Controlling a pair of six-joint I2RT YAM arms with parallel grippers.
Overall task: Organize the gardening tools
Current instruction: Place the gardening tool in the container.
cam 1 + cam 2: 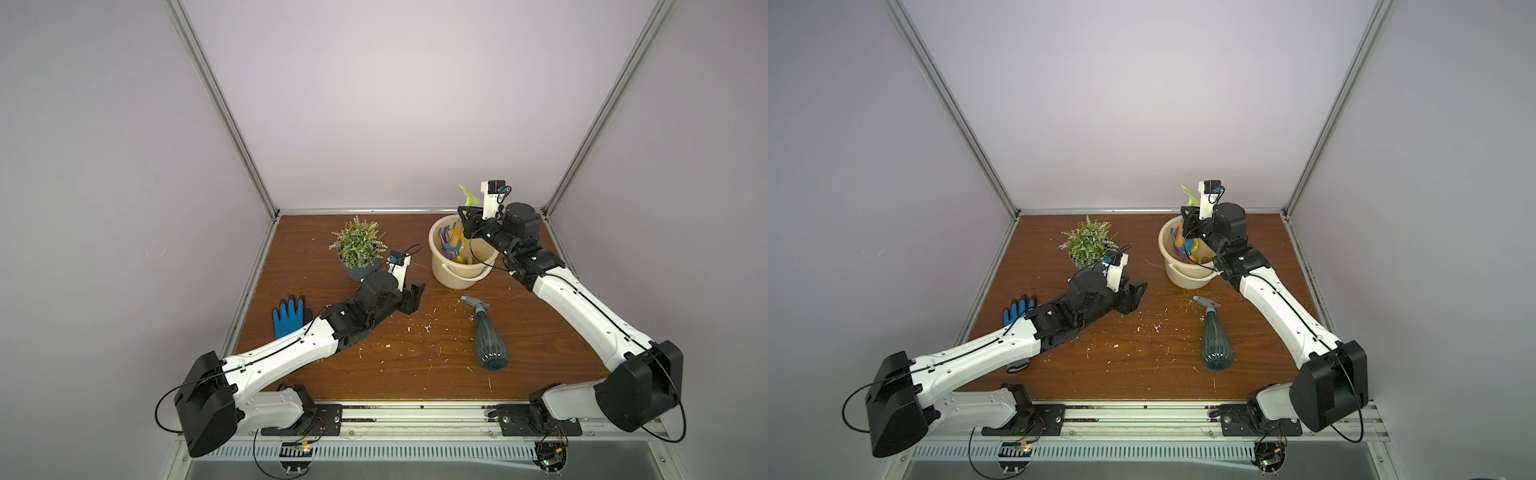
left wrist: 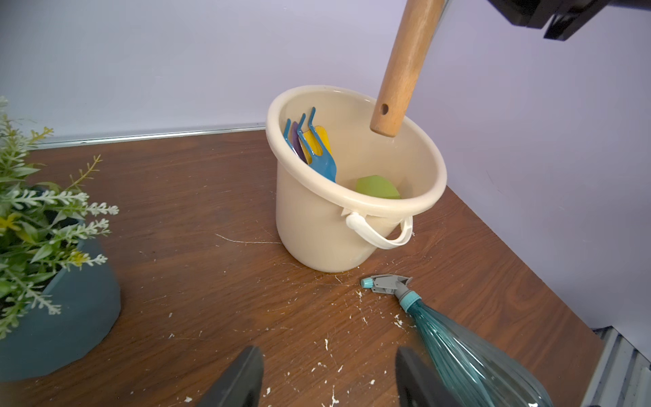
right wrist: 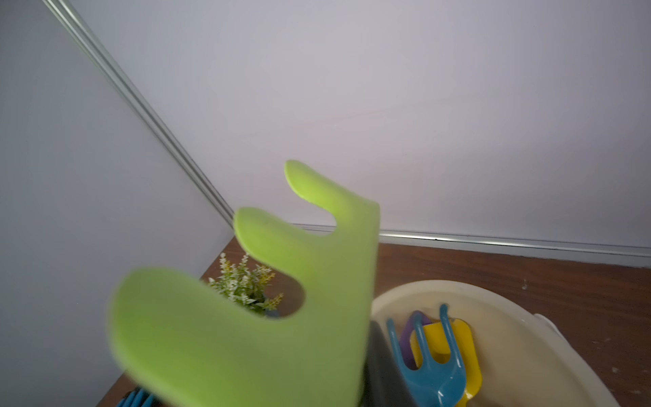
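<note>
Above the bucket [image 1: 451,276] at the table's [image 1: 332,365] 1 o'clock, right tool [image 1: 470,212] clamps lime fork [image 3: 246,352], handle down. Blue fork [image 2: 326,167] stands inside. Spray bottle [image 1: 490,345] lies at 4 o'clock. Left tool [image 1: 414,296] gapes, empty.

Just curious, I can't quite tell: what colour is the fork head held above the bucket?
Lime green fork, clearest in the right wrist view.

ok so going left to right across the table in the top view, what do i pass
blue glove → potted plant → left gripper → bucket
</note>
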